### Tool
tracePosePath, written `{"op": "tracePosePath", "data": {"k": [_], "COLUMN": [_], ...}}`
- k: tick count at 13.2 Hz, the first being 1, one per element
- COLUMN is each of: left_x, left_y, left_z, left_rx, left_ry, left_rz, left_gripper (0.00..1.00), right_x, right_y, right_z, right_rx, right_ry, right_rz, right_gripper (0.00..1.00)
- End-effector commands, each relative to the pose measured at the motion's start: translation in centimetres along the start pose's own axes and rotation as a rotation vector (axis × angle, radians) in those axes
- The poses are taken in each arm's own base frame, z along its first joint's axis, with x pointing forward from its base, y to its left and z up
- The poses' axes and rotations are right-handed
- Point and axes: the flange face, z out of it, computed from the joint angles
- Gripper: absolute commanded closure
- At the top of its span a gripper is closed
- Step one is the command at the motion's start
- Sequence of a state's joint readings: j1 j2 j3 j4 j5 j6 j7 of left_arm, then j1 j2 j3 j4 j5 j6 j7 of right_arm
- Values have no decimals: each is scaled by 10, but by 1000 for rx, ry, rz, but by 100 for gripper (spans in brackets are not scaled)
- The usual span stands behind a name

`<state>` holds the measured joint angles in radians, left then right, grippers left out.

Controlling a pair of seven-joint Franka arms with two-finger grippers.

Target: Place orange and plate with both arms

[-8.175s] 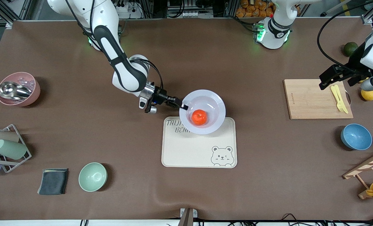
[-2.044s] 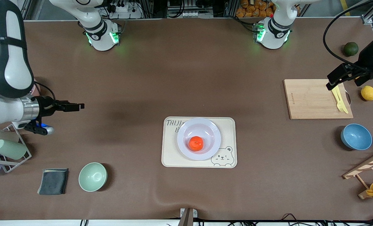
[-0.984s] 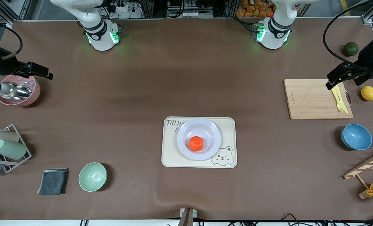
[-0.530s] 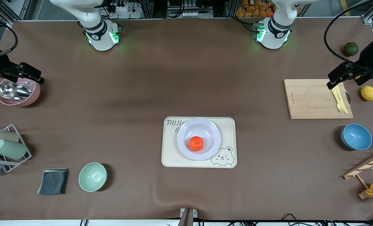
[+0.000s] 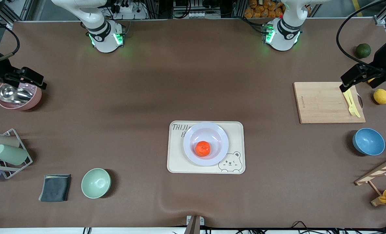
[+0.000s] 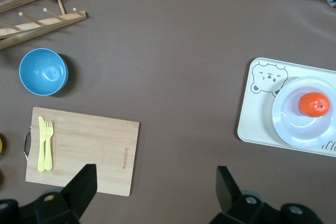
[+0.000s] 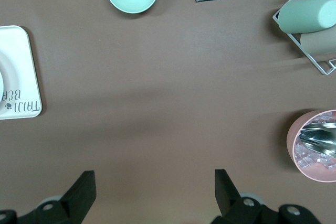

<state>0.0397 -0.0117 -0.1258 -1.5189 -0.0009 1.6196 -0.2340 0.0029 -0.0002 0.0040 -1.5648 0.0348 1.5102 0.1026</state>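
The orange [image 5: 202,148] lies in the middle of the lavender-white plate [image 5: 188,143], which rests on the beige bear tray [image 5: 179,162] at the table's centre. Both also show in the left wrist view: the orange [image 6: 314,104] in the plate [image 6: 286,125]. My right gripper [image 5: 33,78] is open and empty, up over the pink bowl [image 5: 30,99] at the right arm's end. My left gripper [image 5: 351,78] is open and empty, up over the wooden cutting board [image 5: 323,104] at the left arm's end. Both grippers are far from the plate.
A yellow fork [image 5: 351,103] lies on the board, with a lemon [image 5: 381,96] and an avocado [image 5: 363,50] beside it. A blue bowl [image 5: 368,141] and a wooden mug rack [image 5: 383,182] are nearer the camera. A green bowl [image 5: 96,183], a grey cloth [image 5: 55,188] and a cup rack [image 5: 7,152] sit at the right arm's end.
The right gripper let go of the plate, now fully on the tray, and drew back to its end of the table over the pink bowl. The left gripper barely moved.
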Motion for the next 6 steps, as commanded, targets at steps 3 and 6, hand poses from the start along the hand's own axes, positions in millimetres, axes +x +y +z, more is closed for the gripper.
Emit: {"op": "tracePosePath", "data": {"k": [3, 6], "left_x": [-4, -4], "left_y": [-1, -7], "left_z": [-8, -11], "left_rx": [-2, 1], "left_ry": [0, -11], "left_rz": [19, 11], "left_gripper": [0, 0], "right_x": [0, 0], "right_y": [-9, -9], "right_z": [-2, -2], "right_rx": [-26, -28], "right_ry": [5, 7], "right_rz": [-2, -2], "right_gripper": [0, 0]}}
